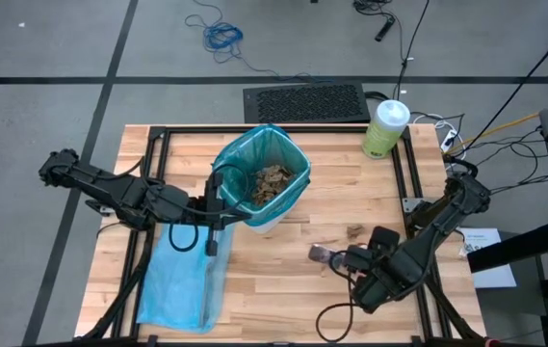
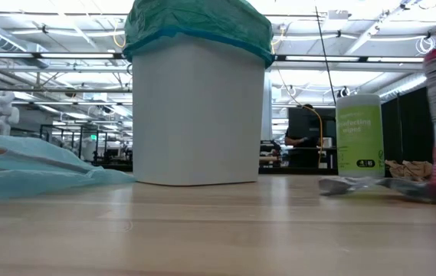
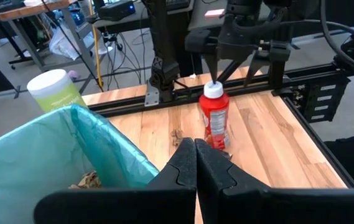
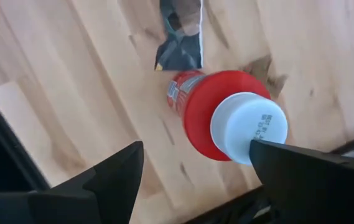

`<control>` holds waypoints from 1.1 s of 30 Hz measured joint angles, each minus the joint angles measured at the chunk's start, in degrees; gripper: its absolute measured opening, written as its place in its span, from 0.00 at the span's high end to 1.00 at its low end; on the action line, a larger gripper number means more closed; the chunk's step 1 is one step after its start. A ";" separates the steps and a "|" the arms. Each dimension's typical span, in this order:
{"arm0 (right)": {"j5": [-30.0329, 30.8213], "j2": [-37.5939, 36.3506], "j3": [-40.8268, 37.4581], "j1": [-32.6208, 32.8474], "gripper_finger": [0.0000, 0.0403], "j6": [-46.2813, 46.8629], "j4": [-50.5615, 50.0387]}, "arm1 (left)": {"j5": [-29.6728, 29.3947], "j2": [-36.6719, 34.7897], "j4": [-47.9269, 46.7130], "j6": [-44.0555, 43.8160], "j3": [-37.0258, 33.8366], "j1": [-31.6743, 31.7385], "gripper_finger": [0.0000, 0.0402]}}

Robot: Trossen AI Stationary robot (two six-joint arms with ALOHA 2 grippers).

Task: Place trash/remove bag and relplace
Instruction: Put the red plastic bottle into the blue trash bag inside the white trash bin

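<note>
On the wooden table, a red bottle with a white cap stands upright beside a silvery wrapper. Right gripper hangs open above it; left gripper rests shut by the teal-lined bin.

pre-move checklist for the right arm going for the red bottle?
1. Right end effector open: ok, fingers spread either side of the red bottle.
2. Bottle upright on the table: ok, white cap up.
3. Bottle centred between the fingers: not ok, cap sits close to one finger.
4. Silvery wrapper clear of the grasp: ok, lies beside the bottle's base.
5. Bin lined and open: ok, teal bag over the rim, brown wads inside.
6. Left end effector out of the way: ok, shut, at the bin.
</note>
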 joint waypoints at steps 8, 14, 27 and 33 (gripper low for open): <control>5.19 0.00 0.00 -2.43 0.28 -5.11 -0.10 | -0.02 0.00 0.00 -0.02 0.00 0.00 1.00; 6.59 0.00 0.00 -4.42 0.28 -8.74 -0.18 | -0.02 0.00 0.00 -0.15 0.00 0.00 1.00; 1.76 -0.09 0.00 -8.33 0.28 -13.60 -0.24 | -0.04 0.00 -1.45 -1.49 0.00 -0.11 1.00; 1.76 -0.10 0.00 -8.84 0.28 -17.52 -0.26 | -0.03 0.00 -1.53 -1.49 0.00 -0.15 1.00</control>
